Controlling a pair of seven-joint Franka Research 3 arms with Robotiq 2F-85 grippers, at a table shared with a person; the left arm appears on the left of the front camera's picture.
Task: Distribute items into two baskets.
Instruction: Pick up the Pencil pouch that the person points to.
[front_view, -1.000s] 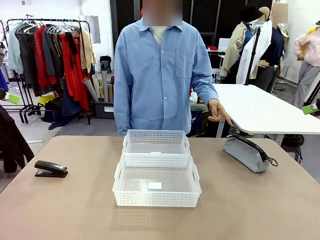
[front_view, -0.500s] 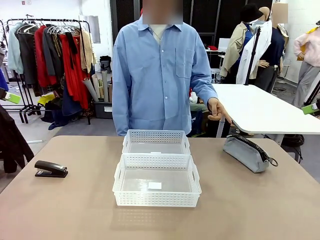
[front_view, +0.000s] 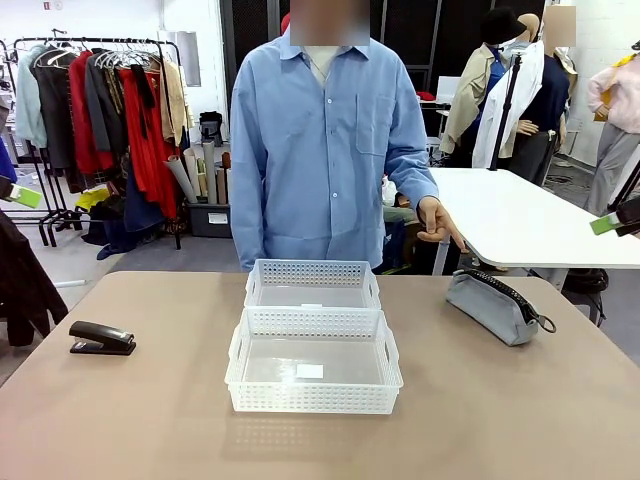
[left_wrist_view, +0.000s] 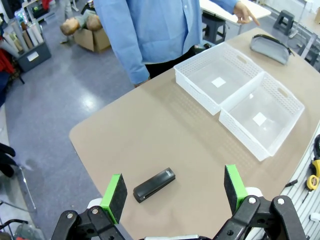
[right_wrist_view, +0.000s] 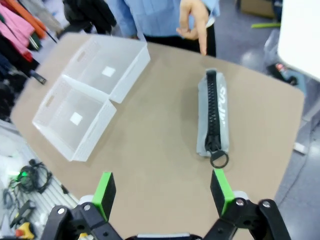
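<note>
Left gripper (left_wrist_view: 174, 189) spread above stapler (left_wrist_view: 154, 185); right gripper (right_wrist_view: 162, 191) spread above zipped pouch (right_wrist_view: 214, 120)

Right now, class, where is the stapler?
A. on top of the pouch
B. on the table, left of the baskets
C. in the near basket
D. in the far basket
B: the stapler lies on the table, well left of the near basket and the far basket.

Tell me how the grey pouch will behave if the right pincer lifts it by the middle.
The grey pouch looks like soft cloth with a slightly slumped outline, so its ends would probably sag on either side of the right pincer. It lies low and slim, so it is likely light for its length. Its ring pull would probably dangle and swing.
</note>
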